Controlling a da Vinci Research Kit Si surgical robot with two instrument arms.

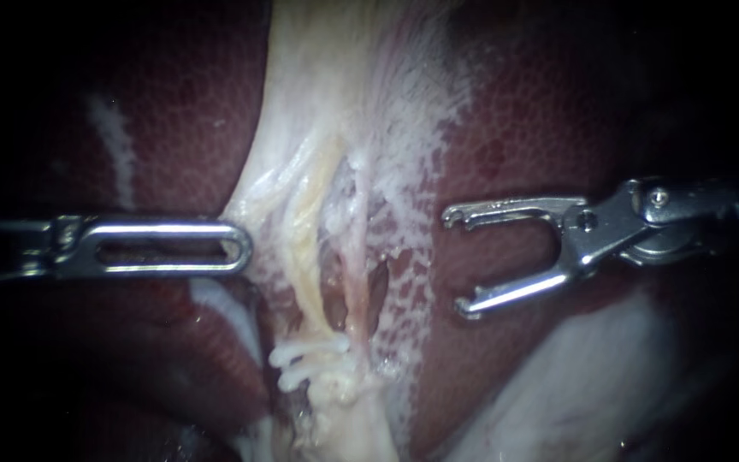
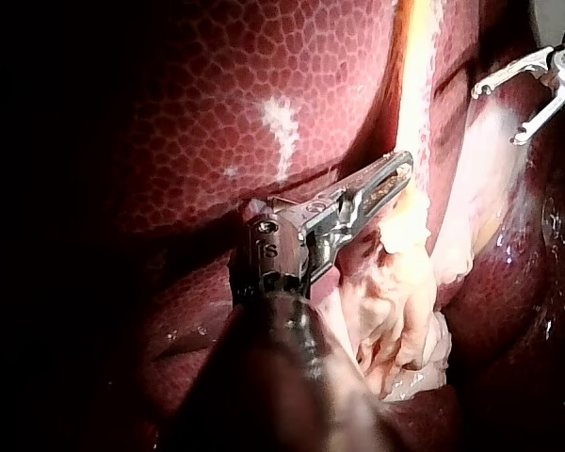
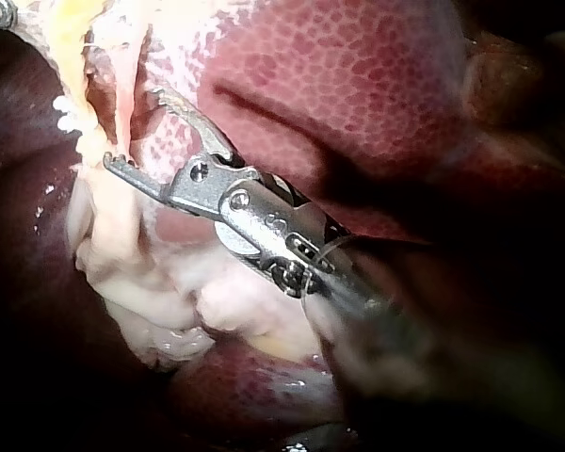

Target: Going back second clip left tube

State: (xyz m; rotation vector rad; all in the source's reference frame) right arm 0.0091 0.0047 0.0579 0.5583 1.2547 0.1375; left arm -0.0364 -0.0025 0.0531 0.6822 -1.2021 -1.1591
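Orientation first: the left tube (image 1: 308, 248), a yellowish strand in the pale band of tissue (image 1: 404, 154), runs lengthwise from the upper part of the endoscope view down to its lower middle, leaning slightly. White clips (image 1: 305, 358) sit at its lower end with their long axes across it, roughly at right angles to the tube and close together; how many there are is hard to tell. Just beside the left tube, on the side toward my right instrument (image 1: 453, 261), runs a thinner pinkish tube (image 1: 355, 269), with dark gaps between and beyond the two. Dark red liver (image 1: 540, 120) lies on both sides of the pale band.

My left instrument (image 1: 244, 248) comes in level, its slotted tip touching the near edge of the pale tissue, above the clips. Whether it grips that tissue or only rests against it cannot be told. My right instrument hangs over the liver, clear of both tubes and the clips — its two hooked jaws are spread wide and point toward the tubes, with nothing between them.
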